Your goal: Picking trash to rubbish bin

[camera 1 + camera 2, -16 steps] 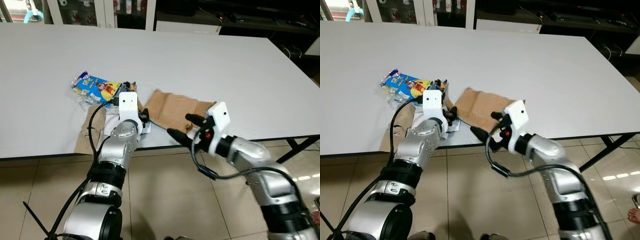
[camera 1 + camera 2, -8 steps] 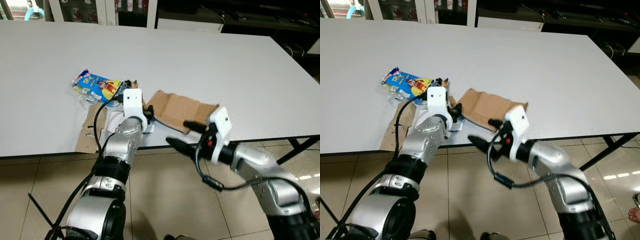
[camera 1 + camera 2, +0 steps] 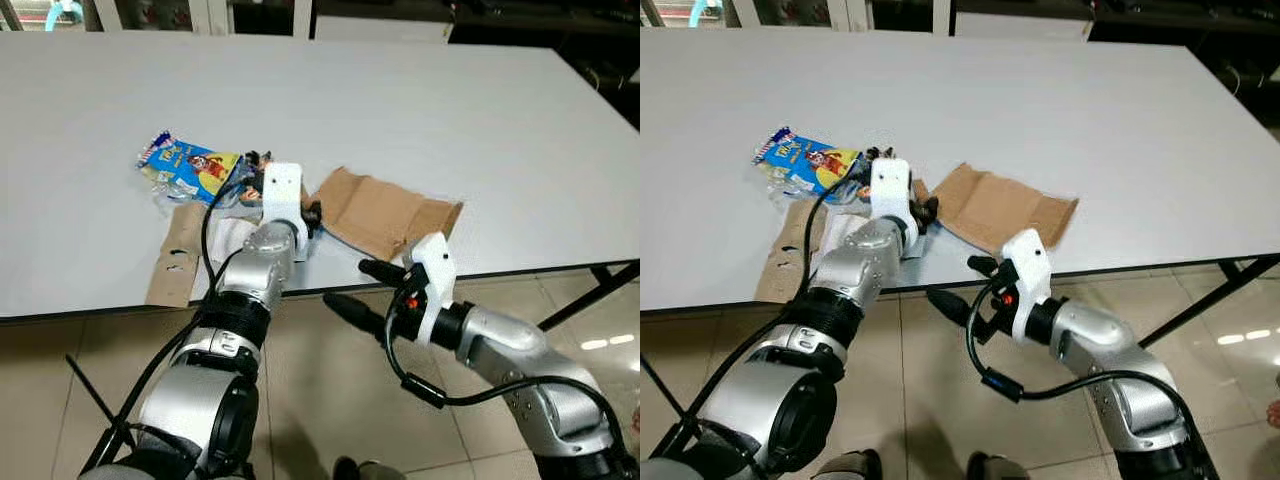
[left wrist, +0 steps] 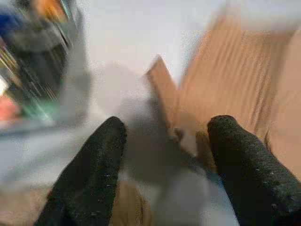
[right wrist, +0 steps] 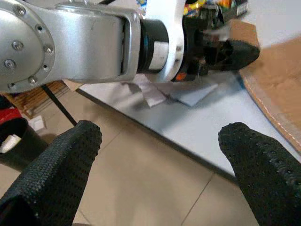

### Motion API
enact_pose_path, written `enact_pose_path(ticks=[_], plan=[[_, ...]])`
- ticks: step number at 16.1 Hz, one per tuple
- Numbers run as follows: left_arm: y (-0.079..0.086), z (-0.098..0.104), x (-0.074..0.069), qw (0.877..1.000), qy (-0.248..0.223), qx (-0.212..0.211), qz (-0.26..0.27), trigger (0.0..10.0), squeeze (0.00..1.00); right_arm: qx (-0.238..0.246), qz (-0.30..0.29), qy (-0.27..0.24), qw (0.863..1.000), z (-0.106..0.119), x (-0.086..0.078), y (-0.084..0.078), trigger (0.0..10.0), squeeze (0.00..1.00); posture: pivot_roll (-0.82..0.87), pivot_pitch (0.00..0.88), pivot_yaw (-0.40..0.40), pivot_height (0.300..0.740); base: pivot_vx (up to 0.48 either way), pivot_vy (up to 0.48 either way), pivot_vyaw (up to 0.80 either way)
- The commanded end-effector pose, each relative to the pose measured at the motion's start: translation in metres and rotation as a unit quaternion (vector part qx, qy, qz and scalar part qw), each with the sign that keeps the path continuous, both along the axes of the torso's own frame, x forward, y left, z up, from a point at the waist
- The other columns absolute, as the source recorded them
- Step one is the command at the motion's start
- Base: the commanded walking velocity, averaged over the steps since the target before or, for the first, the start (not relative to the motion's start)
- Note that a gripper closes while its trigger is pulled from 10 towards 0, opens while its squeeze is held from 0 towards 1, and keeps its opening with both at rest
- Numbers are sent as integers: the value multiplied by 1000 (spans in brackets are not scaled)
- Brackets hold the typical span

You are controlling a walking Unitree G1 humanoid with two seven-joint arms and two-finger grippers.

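Left gripper (image 4: 164, 141): jaws spread apart, nothing between them. Its fingers (image 4: 94, 169) hover low over the white table (image 3: 420, 110), one toward a pale scrap of paper (image 3: 235, 235), the other toward the near corner of a flat brown cardboard piece (image 3: 385, 210). The wrist view is blurred; whether the fingertips touch the tabletop cannot be told. From the head camera the gripper's white mount sits at the table's front part, just beside the cardboard's left end and just in front of the snack wrappers.

Right gripper (image 3: 365, 287): jaws wide open, empty. It hangs off the table, in front of and a little above the front edge, over the tiled floor (image 3: 330, 400). Its fingers (image 5: 56, 165) point toward the left arm; the wrist view looks across at that arm's silver forearm and black fingertip resting by the paper scrap (image 5: 188, 94) and the cardboard's edge (image 5: 277, 89).

Trash on the table, all near the front edge on the robot's left half: a blue and yellow snack bag (image 3: 185, 165) farthest left, a dark crumpled wrapper (image 3: 250, 165) touching its right side, the white paper scrap just in front of these, a long strip of cardboard (image 3: 175, 255) with punched holes running to the table's edge, and the larger brown cardboard sheet to the right, lying flat and well onto the table.

A dark round container (image 5: 14, 141) stands on the floor in front of the table, to the left.
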State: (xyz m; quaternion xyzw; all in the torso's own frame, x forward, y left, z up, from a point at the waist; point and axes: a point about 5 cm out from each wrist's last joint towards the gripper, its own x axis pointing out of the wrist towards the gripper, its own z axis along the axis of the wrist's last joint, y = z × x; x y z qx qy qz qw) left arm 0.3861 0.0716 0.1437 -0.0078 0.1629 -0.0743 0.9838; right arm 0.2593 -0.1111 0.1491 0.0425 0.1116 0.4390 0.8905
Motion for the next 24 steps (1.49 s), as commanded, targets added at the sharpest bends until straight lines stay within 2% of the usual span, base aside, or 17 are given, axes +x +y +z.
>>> enact_pose_path(ticks=[1, 5, 24], plan=[[-7, -2, -1, 1000, 8, 14, -12, 0, 0, 3, -1, -2, 1000, 3, -4, 0, 10000, 0, -151, 189, -83, 740, 0, 0, 0], [-10, -3, -1, 1000, 11, 10, -14, 0, 0, 4, -3, 3, 1000, 3, -5, 1, 10000, 0, -149, 192, -87, 740, 0, 0, 0], [0, 6, 6, 1000, -21, -5, 1, 0, 0, 13, -13, 1, 1000, 4, 1, 6, 10000, 0, -144, 208, -87, 740, 0, 0, 0]])
